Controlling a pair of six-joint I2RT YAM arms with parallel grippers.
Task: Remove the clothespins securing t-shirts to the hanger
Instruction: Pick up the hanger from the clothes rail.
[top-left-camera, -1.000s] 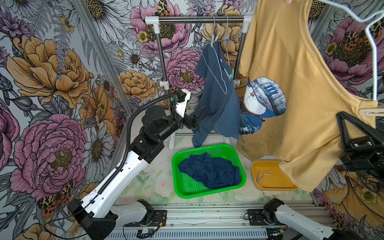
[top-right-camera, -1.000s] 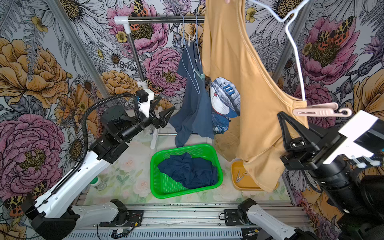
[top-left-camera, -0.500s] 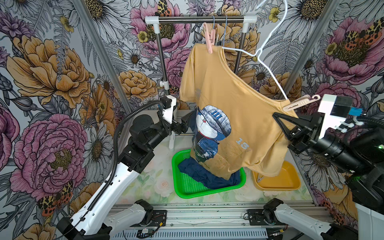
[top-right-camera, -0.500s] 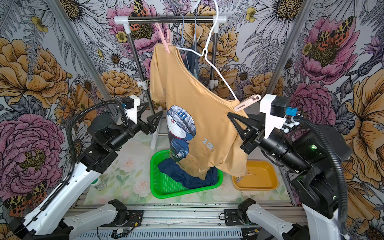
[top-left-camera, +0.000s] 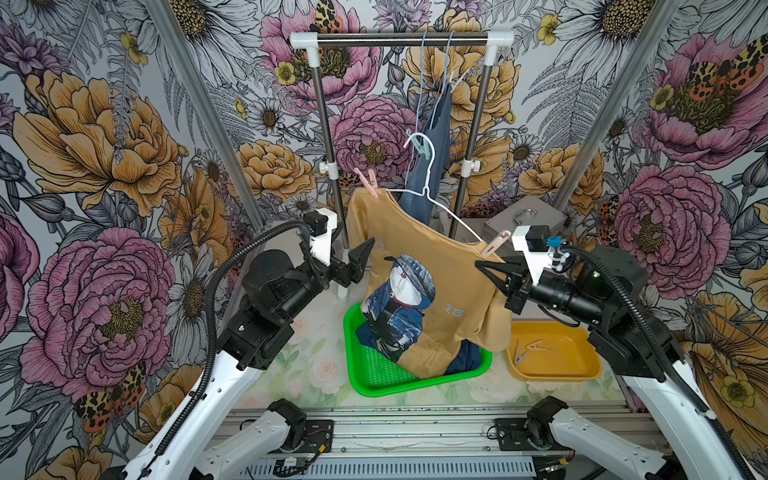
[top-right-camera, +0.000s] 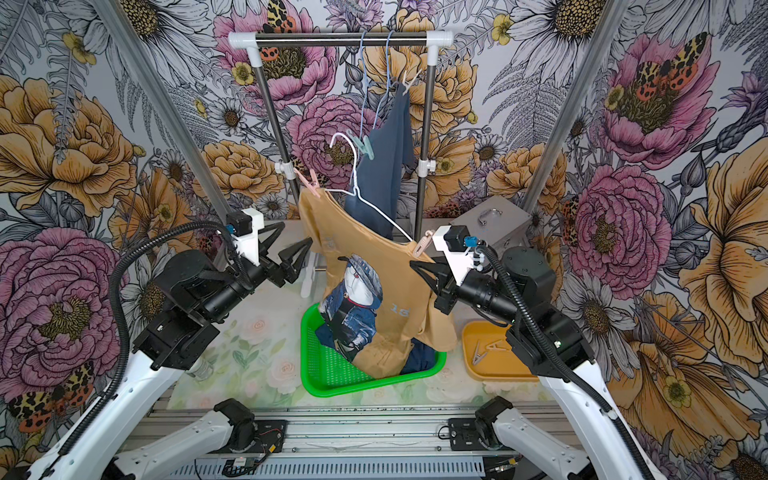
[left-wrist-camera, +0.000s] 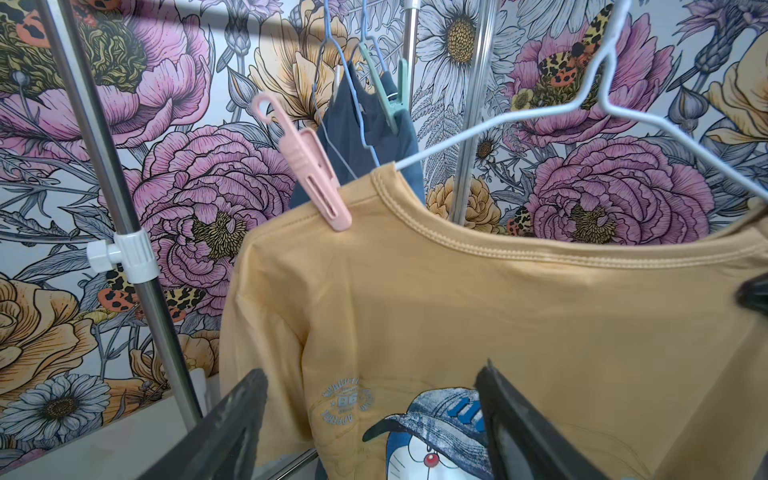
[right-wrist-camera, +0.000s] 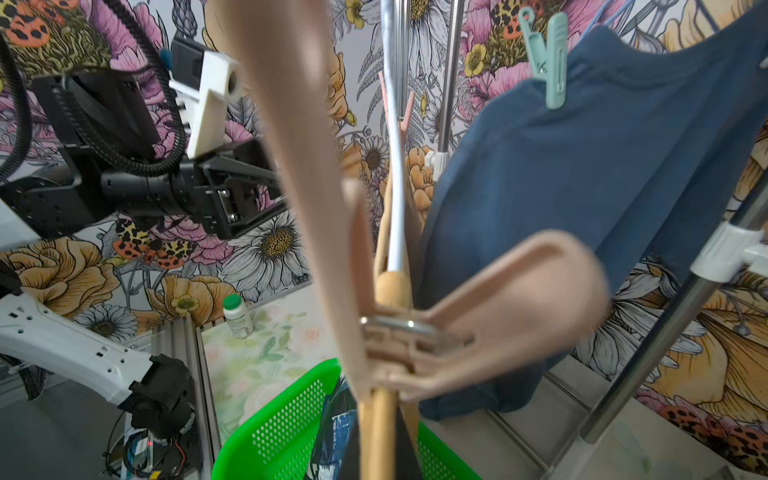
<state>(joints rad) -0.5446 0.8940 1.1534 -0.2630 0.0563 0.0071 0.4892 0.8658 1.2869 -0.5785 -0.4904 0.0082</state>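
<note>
In both top views, the left jaws stand wide open beside the tan t-shirt (top-left-camera: 461, 274). The right jaws pinch its shoulder, just beside a beige clothespin (top-left-camera: 495, 242). The left wrist view shows a pink clothespin (left-wrist-camera: 311, 174) clipped on the other shoulder. The right wrist view shows the beige clothespin close up and blurry.

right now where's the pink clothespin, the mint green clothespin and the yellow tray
pink clothespin (left-wrist-camera: 311, 168): left wrist view, middle of its body
mint green clothespin (right-wrist-camera: 556, 70): right wrist view, its broad prong
yellow tray (top-left-camera: 571, 356): in a top view, its bare floor
</note>
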